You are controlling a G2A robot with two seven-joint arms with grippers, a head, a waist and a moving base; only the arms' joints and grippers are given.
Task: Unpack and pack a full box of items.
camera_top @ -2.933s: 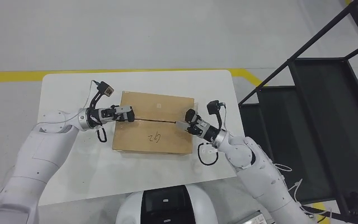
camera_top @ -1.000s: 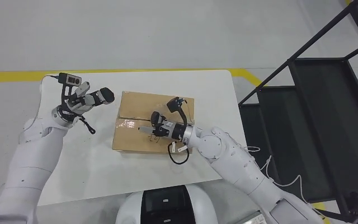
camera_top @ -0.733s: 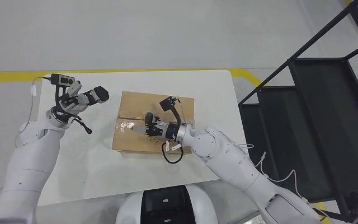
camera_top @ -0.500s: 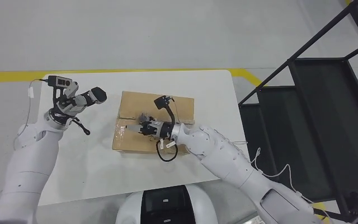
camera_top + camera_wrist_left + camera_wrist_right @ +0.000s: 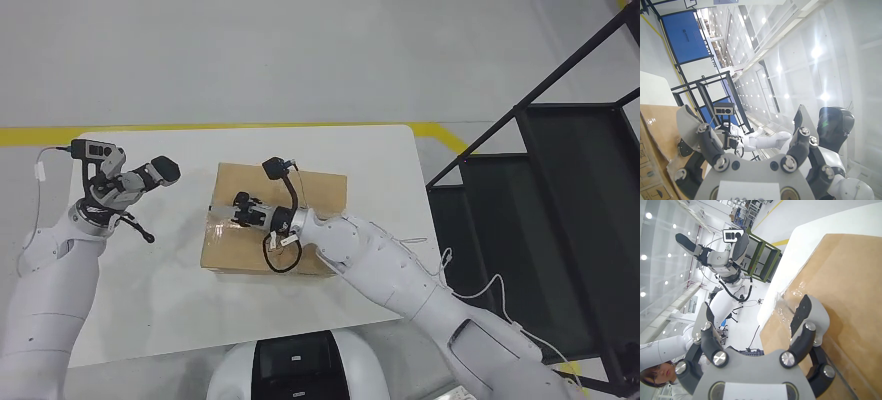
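A closed cardboard box [image 5: 318,190] sits in the middle of the white table [image 5: 130,290], with clear tape [image 5: 783,306] along its centre seam, crumpled at the left end. My right gripper [image 5: 240,210] reaches across the lid to that end and is open. One pad [image 5: 800,313] rests on the cardboard beside the tape, and nothing is between the fingers [image 5: 755,313]. My left gripper [image 5: 160,172] is raised above the table left of the box, open and empty [image 5: 744,121]. Bare tabletop lies below it.
A black metal shelf rack stands to the right of the table. A yellow floor line [image 5: 200,128] runs behind its far edge. A green cart [image 5: 761,260] stands on the floor beyond the table. Bare tabletop lies left of and in front of the box.
My right gripper has travelled along the seam from the box's right end to its left end. My left gripper has lifted off the box and drawn back up to the left.
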